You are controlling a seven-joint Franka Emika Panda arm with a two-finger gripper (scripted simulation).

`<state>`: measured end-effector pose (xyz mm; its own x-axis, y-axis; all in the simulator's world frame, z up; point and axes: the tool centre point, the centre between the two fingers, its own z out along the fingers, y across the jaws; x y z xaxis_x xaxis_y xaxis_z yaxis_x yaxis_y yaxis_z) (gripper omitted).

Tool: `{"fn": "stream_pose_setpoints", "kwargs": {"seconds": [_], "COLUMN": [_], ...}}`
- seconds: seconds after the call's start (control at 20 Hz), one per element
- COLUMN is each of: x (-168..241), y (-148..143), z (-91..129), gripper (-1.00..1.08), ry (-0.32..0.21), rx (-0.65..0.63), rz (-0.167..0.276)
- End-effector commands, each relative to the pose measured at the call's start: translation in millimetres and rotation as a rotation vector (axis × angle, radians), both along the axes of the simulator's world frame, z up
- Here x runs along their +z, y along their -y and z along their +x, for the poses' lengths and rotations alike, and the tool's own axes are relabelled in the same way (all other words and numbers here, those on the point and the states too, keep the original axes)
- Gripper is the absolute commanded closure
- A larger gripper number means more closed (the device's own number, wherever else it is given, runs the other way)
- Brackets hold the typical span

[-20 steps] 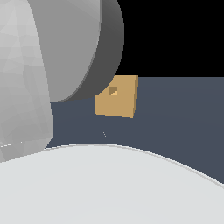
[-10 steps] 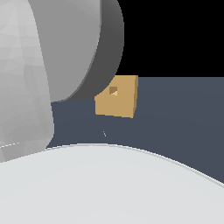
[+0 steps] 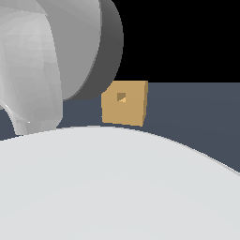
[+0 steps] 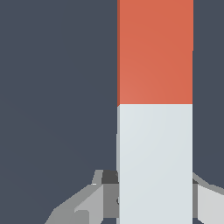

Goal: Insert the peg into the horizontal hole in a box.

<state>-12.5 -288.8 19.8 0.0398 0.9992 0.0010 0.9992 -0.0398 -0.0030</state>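
Two colours are seen on the long square-section peg (image 4: 155,109) in the wrist view: a matte orange-red half and a plain pale grey-white half nearer the camera. The grey-white part is clasped between the grey angular fingers (image 4: 85,205) of the gripper (image 4: 155,205), one finger showing on each side, so the claw is clenched on the bar. Behind it a flat, dark slate-blue floor (image 4: 57,87) fills the frame.

In the exterior view, a plain tan cube-shaped box (image 3: 131,112) is seen just right of centre, resting on the same dark floor. A small square hole (image 3: 121,97) is set in its facing side. A smooth, rounded grey-white robot arm (image 3: 42,61) fills the upper left, and a broad pale curved surface (image 3: 117,187) covers the lower half. The peg is not seen in this view.
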Motion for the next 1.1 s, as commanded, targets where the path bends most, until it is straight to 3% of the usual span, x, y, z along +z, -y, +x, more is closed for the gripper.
{"fn": "stream_pose_setpoints", "kwargs": {"seconds": [0.0, 0.4, 1.05], "x": [4, 21, 60], "y": [-10, -69, -207], "z": [-1, -13, -31], "gripper": [1.08, 1.08, 1.08], "ry": [0.003, 0.003, 0.003], "rx": [-0.006, -0.046, -0.139], "rz": [-0.001, -0.001, -0.001]}}
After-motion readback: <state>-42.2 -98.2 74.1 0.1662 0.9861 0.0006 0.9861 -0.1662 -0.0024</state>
